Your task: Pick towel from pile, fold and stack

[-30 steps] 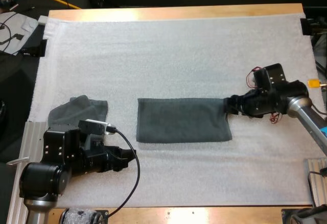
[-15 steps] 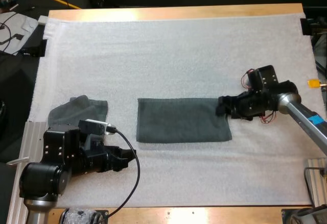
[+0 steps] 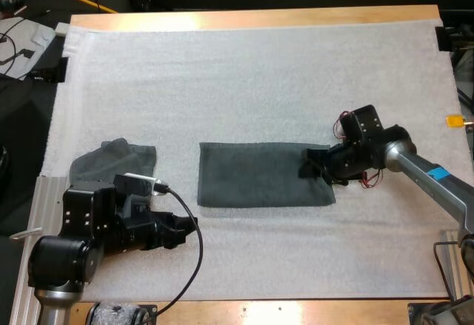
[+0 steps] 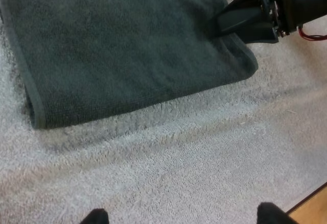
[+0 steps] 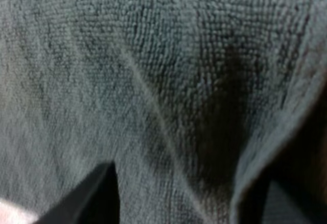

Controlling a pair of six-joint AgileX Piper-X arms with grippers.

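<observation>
A dark grey-green folded towel (image 3: 255, 175) lies flat as a long rectangle at the mat's middle. My right gripper (image 3: 309, 168) rests low on its right end, near the far corner. In the right wrist view the towel (image 5: 153, 81) spreads between the two fingers, which stand wide apart, and a raised hem drapes over one of them. The left wrist view looks across the towel (image 4: 127, 45) to the right gripper (image 4: 240, 21) at its far corner. My left gripper (image 3: 185, 230) hovers open over bare mat near the front left. A crumpled towel (image 3: 111, 161) sits just beyond it.
The white mat (image 3: 259, 73) covers most of the wooden table (image 3: 244, 18). Wide bare mat lies behind and in front of the folded towel. Clutter and cables sit off the table at the far left.
My right gripper has slid left, from just off the towel's right end onto it. The left arm and both towels have stayed put.
</observation>
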